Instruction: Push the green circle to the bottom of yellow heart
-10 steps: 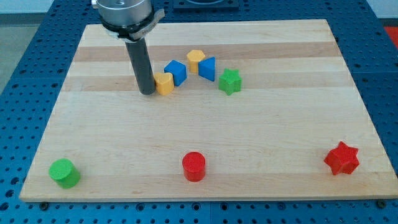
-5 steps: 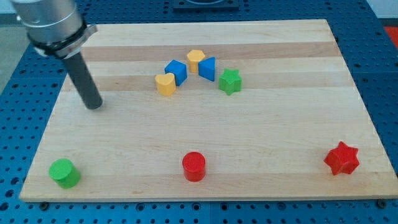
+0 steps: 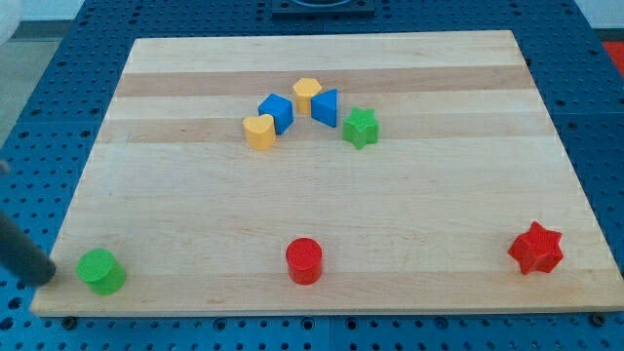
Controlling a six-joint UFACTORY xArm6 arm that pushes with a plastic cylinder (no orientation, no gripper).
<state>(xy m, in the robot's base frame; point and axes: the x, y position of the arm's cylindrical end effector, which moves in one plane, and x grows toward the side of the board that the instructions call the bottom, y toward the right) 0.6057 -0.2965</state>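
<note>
The green circle (image 3: 101, 270) sits near the board's bottom left corner. The yellow heart (image 3: 258, 131) lies far from it, in the upper middle of the board, at the left end of a cluster. My tip (image 3: 43, 280) is at the view's far left, just off the board's left edge, a short way left of the green circle and not touching it. Most of the rod is cut off by the frame's left edge.
Beside the yellow heart are a blue block (image 3: 276, 112), a yellow hexagon (image 3: 307, 95), a blue triangle-like block (image 3: 326, 106) and a green star (image 3: 361, 128). A red circle (image 3: 304, 260) sits bottom middle, a red star (image 3: 535, 249) bottom right.
The rod has swept from beside the yellow heart to the left and down, ending left of the green circle. No block has moved.
</note>
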